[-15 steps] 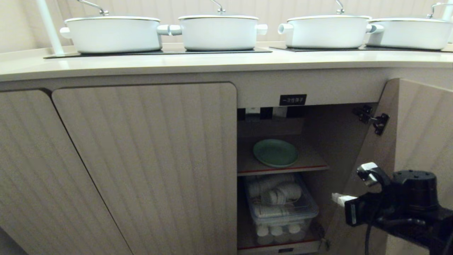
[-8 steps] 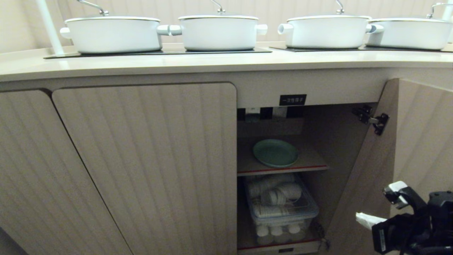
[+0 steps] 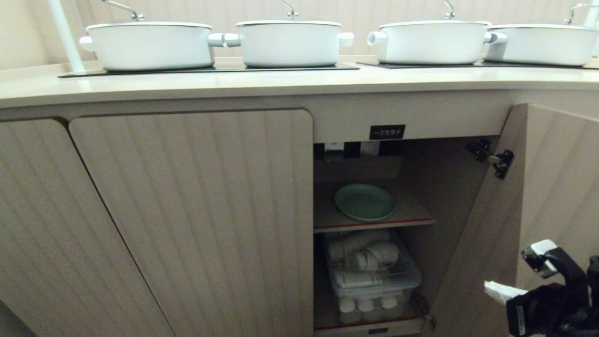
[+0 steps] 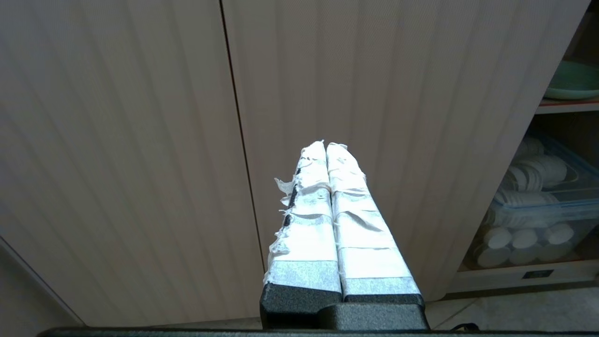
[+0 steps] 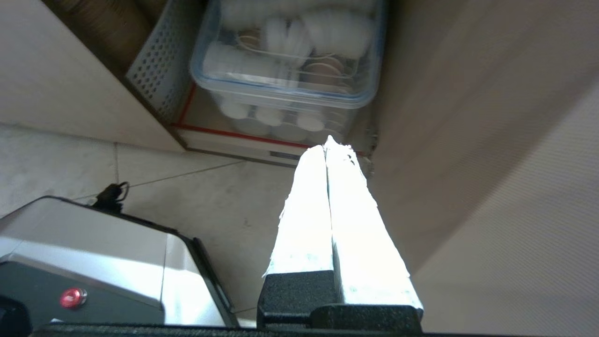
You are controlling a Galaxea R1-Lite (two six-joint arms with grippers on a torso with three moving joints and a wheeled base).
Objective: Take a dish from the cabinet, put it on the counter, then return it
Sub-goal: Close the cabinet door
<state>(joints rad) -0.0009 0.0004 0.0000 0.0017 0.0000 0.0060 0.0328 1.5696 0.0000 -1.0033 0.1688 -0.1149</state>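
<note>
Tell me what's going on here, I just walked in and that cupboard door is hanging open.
Nothing is being handled right now. The mint-green dish lies on the upper shelf of the open cabinet; the counter carries only the white pots. The right gripper hangs low by the open door, fingers shut and empty. The left gripper, also shut, faces the closed doors.

Mint-green dish lies flat on the open cabinet's upper shelf, below the counter.
</note>
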